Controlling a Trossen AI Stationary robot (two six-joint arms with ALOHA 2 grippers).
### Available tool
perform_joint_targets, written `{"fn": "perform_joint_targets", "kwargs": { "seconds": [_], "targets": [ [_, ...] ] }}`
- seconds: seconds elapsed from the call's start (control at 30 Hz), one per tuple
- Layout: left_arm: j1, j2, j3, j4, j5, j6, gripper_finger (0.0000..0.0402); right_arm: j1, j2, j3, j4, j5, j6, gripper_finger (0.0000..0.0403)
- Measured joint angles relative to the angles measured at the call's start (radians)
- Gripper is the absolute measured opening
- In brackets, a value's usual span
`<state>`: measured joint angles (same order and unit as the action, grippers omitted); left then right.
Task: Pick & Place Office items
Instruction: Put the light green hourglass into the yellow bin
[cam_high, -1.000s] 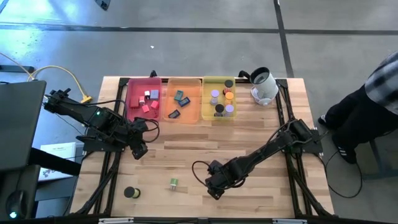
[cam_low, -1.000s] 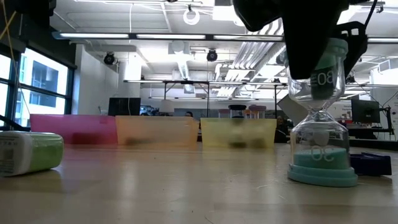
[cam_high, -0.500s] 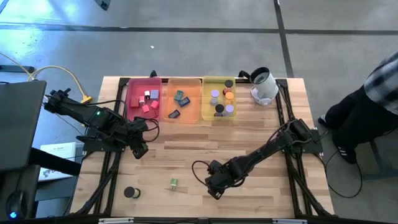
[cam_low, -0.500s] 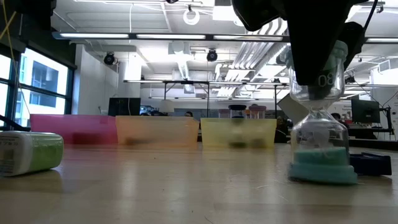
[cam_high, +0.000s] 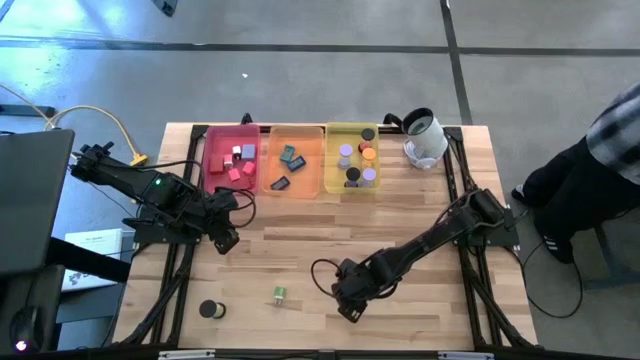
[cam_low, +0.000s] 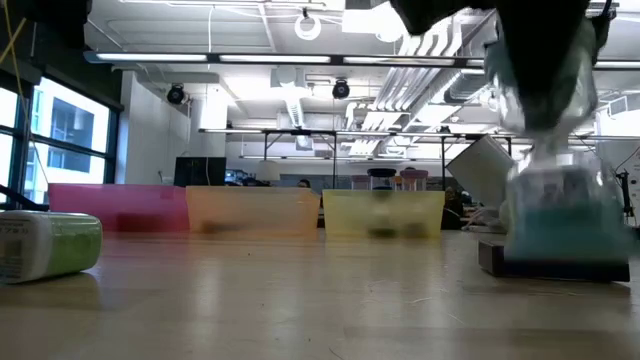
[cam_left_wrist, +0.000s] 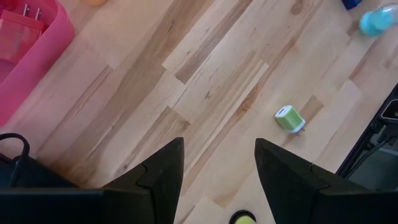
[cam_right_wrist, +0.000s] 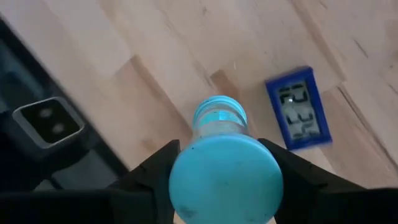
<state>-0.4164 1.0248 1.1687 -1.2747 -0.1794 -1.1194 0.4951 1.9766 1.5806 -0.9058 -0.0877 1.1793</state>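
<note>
Since earlier frame, right end effector (cam_right_wrist: 224, 180) (closed) moved hourglass (cam_right_wrist: 222, 152) sideways.

In the low view, the teal hourglass (cam_low: 560, 200) now sits farther toward the right edge of the frame than a second ago, blurred, and the dark flat piece once seen at its right now shows on both sides of its base. The right gripper (cam_right_wrist: 221, 168) has narrowed onto the hourglass's top cap. In the high view, that gripper (cam_high: 347, 292) lies slightly lower right.
</note>
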Motion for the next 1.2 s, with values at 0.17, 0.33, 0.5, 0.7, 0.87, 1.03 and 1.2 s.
{"fn": "perform_joint_targets", "kwargs": {
  "seconds": [0.17, 0.33, 0.5, 0.7, 0.87, 1.03, 1.2],
  "targets": [
    [0.0, 0.0, 0.0, 0.0, -0.001, -0.008, 0.0191, -0.016, -0.072, 0.0, -0.022, -0.016, -0.013, 0.018],
    [0.0, 0.0, 0.0, 0.001, -0.014, -0.026, 0.0191, -0.033, -0.185, 0.0, -0.04, 0.005, -0.025, 0.018],
    [0.0, 0.0, 0.0, 0.004, -0.027, -0.039, 0.0191, -0.06, -0.31, 0.0, -0.069, 0.063, -0.054, 0.018],
    [0.0, 0.0, 0.0, 0.007, -0.046, -0.076, 0.0191, -0.109, -0.419, 0.0, -0.089, 0.144, -0.158, 0.018],
    [0.0, 0.0, 0.0, 0.039, -0.109, -0.096, 0.0191, -0.162, -0.457, 0.0, -0.129, 0.191, -0.267, 0.018],
    [0.0, 0.0, 0.0, 0.111, -0.159, -0.108, 0.0191, -0.239, -0.468, 0.0, -0.163, 0.221, -0.377, 0.018],
    [0.0, 0.0, 0.0, 0.139, -0.16, -0.101, 0.0191, -0.35, -0.467, 0.0, -0.168, 0.258, -0.48, 0.018]
  ]
}}
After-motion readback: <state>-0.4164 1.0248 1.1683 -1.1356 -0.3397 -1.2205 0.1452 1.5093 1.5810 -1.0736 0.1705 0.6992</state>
